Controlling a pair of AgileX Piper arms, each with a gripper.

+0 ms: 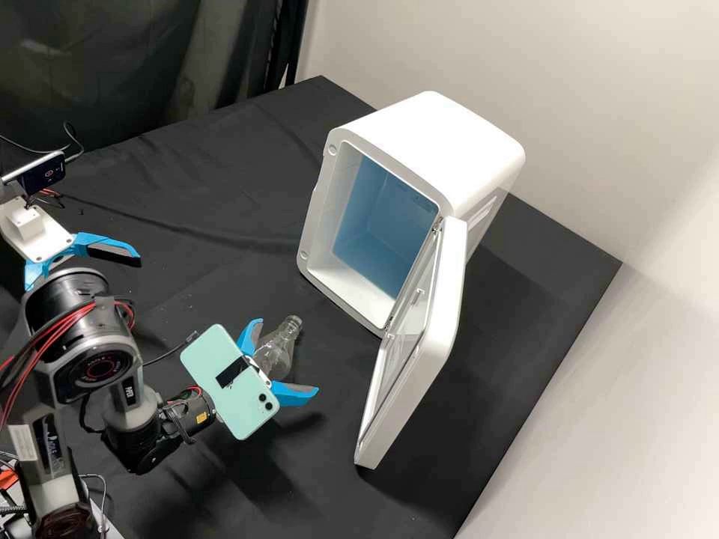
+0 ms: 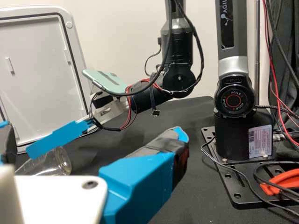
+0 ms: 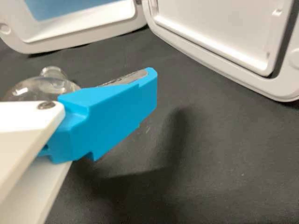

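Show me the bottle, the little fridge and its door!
bottle [image 1: 275, 352]: high view, its clear body.
mini fridge [image 1: 449, 142]: high view, its white top.
fridge door [image 1: 440, 299]: high view, its white side.

Bottle [image 1: 275, 352] clear glossy plastic; fridge [image 1: 449, 150] smooth white plastic, slight sheen; bench cloth [image 1: 187, 195] matt black; fingers [image 3: 107, 112] matt plastic

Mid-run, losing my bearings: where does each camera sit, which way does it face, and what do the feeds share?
High view: fixed off the arms, looking down on the bench, the open mini fridge, its door and the bottle; left gripper and right gripper both show.
Left wrist view: on that wrist, facing the right gripper and the door; own blue fingers in front.
Right wrist view: on that wrist, low, facing bottle and door; one own finger.
Shared: bottle and door, all three.
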